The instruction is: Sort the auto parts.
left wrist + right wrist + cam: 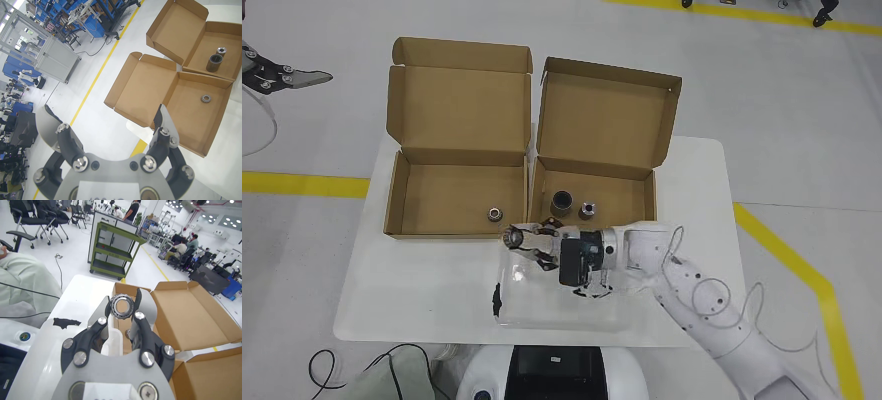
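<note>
My right gripper [518,238] is shut on a silver roller bearing [122,308], held in the air by the near edge of the left cardboard box [407,200], above the far end of a clear plastic tray [552,300]. A like bearing [493,213] lies in that left box. In the right box [642,205] stand a dark cylinder [562,201] and a small silver sleeve [587,209]. My left gripper [287,68] hangs open over the floor, far off the table's left side, with nothing between its fingers [160,115].
Both boxes have their lids folded back and nearly flat behind them. The white table [692,190] has bare room right of the boxes and left of the tray. A torn black scrap [65,322] sits on the tray's left rim.
</note>
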